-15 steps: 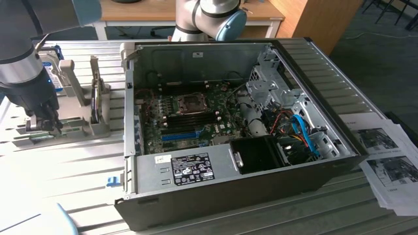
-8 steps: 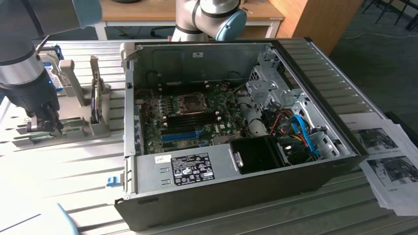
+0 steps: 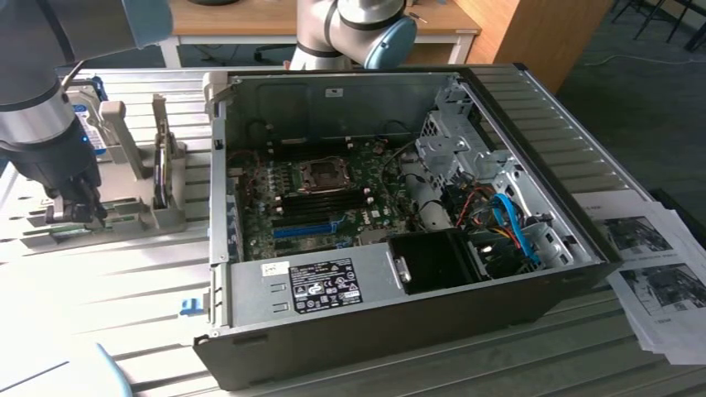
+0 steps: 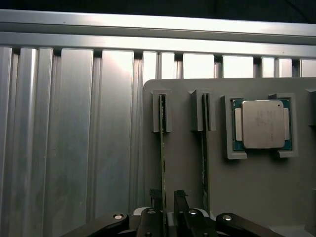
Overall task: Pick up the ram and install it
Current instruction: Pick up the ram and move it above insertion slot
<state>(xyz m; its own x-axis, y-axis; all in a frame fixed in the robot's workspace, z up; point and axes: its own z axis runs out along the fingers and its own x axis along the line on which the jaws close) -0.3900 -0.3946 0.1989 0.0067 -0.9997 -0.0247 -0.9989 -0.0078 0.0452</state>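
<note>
Straddling the ram (image 4: 163,153), the gripper (image 4: 168,198) has its jaws parted, one finger on each side of the stick and not visibly pinching it. The ram stands on edge in a grey holder (image 4: 247,187), just beside a second stick (image 4: 204,148) and a processor (image 4: 261,123), at the exterior view's left of the open computer case (image 3: 386,339).

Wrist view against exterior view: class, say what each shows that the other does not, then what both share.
Wrist view: the ram standing on edge with the open gripper astride it, a second stick alongside, and a processor in its pocket. Exterior view: the opened computer case, its motherboard, and printed sheets. Shared: the gripper, the grey holder and the ribbed metal table.
</note>
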